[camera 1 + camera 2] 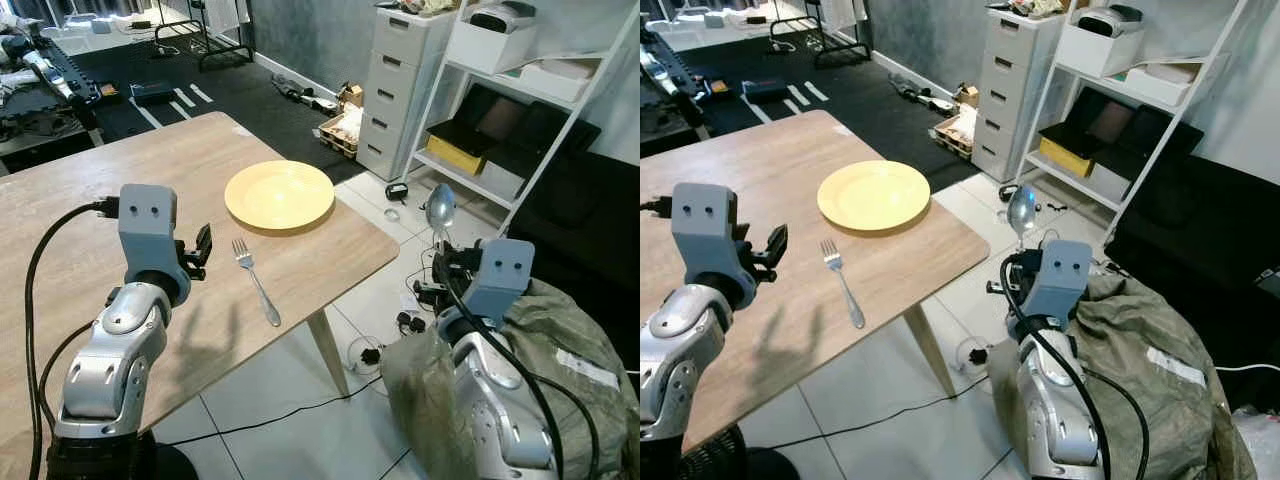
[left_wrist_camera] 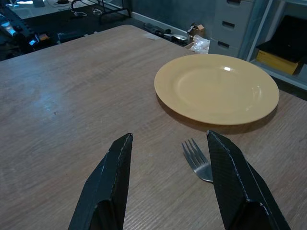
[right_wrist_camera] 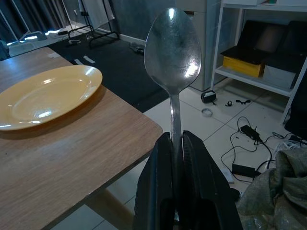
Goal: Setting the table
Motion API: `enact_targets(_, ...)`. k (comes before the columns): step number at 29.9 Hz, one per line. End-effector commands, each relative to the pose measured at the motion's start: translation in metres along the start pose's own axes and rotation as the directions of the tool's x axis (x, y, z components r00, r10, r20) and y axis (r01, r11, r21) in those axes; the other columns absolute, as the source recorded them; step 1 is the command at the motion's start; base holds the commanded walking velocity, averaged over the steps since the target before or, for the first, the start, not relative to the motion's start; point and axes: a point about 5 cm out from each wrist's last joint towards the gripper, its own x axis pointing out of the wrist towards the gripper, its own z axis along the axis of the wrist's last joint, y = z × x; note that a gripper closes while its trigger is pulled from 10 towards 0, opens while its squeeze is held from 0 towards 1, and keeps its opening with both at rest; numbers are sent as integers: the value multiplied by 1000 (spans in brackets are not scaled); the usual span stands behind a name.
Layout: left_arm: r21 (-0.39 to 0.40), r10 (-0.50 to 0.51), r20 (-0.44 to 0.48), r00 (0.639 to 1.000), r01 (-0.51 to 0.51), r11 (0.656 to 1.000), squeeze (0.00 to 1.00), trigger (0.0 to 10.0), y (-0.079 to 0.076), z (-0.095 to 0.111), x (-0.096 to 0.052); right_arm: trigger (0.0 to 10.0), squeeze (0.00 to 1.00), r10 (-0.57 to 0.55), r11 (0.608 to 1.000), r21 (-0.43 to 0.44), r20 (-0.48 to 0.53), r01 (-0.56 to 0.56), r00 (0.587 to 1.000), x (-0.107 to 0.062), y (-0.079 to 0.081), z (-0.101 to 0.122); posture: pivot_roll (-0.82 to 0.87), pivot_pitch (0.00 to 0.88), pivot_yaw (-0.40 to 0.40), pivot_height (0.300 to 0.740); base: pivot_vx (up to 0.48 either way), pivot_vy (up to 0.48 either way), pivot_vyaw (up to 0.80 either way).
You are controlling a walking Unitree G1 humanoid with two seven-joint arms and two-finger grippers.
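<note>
A yellow plate (image 1: 279, 195) is seen near the far corner of a wooden table (image 1: 120, 190), with a fork (image 1: 256, 280) laid just beside it on the robot's side, tines towards the plate and handle towards the table edge. The left gripper (image 1: 197, 252) is held low over the tabletop, just to the left of the fork; its two black fingers (image 2: 110, 182) are spread apart with nothing between them, and in the left wrist view the fork's tines (image 2: 195, 158) are framed between them, close to one finger.

A spoon (image 1: 440, 212) is clamped by its handle in the right gripper (image 3: 175, 143), whose fingers are pressed together on the stem. The spoon is held upright, bowl at the top, off the right side of the table and above the tiled floor (image 1: 300, 400), well apart from the plate.

Beyond the table corner, a white drawer unit (image 1: 398, 90) and a white shelf rack (image 1: 520, 110) are shown against the wall, with a yellow box (image 1: 455, 152) on a lower shelf. Cables (image 1: 400, 320) are scattered on the floor, and a grey-green cloth heap (image 1: 560, 340) is seen beside the right arm.
</note>
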Motion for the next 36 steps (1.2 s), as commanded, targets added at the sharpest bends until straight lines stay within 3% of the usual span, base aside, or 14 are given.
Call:
enact_targets(1, 14, 5, -6, 1000, -5, 1000, 0, 10000, 0, -4, 0, 10000, 0, -4, 1000, 2, -20, 5, 1000, -1, 0, -5, 6, 0, 69, 740, 0, 0, 0)
enact_targets(36, 9, -12, 5, 1000, 12, 1000, 0, 10000, -2, -4, 0, 10000, 0, -15, 1000, -4, -39, 15, 999, -4, -1, -10, 5, 0, 83, 740, -263, 0, 0)
